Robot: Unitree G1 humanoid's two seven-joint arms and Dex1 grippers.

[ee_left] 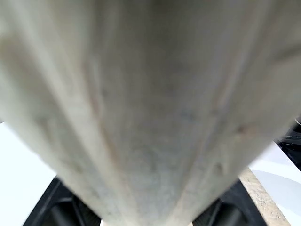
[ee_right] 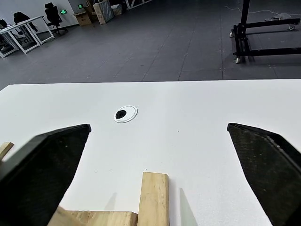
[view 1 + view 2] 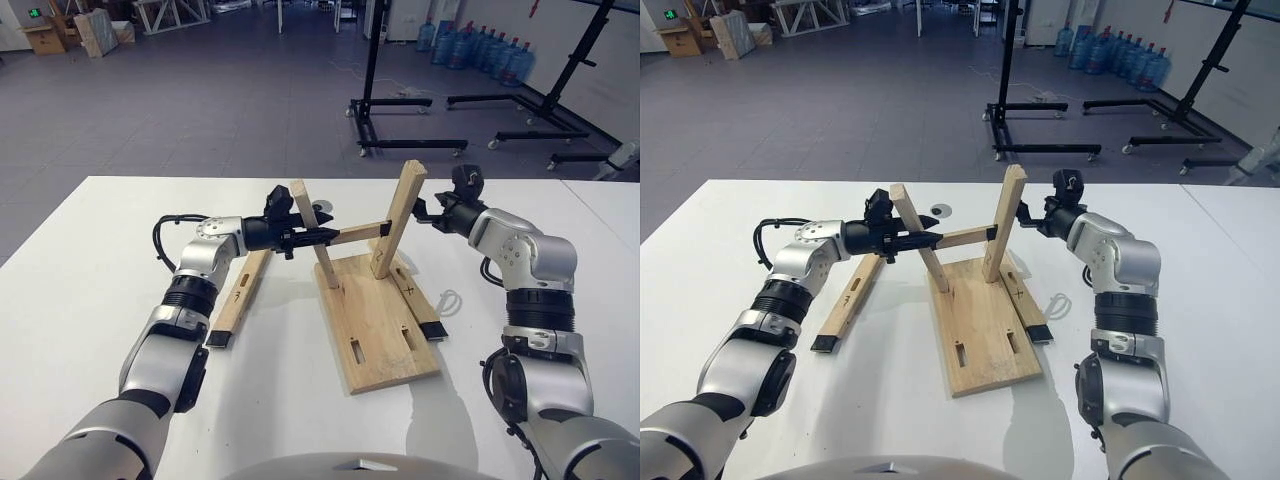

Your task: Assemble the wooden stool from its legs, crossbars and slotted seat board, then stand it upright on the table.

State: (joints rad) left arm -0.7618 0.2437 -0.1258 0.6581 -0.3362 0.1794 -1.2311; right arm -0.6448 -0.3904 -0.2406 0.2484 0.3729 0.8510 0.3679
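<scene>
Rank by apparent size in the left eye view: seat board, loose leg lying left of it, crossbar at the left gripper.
1. seat board, largest.
2. loose leg.
3. crossbar, smallest; the left gripper covers one end.

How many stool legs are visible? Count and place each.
4: left standing leg and right standing leg in the seat board; flat leg left of it; another flat leg along its right edge.
</scene>
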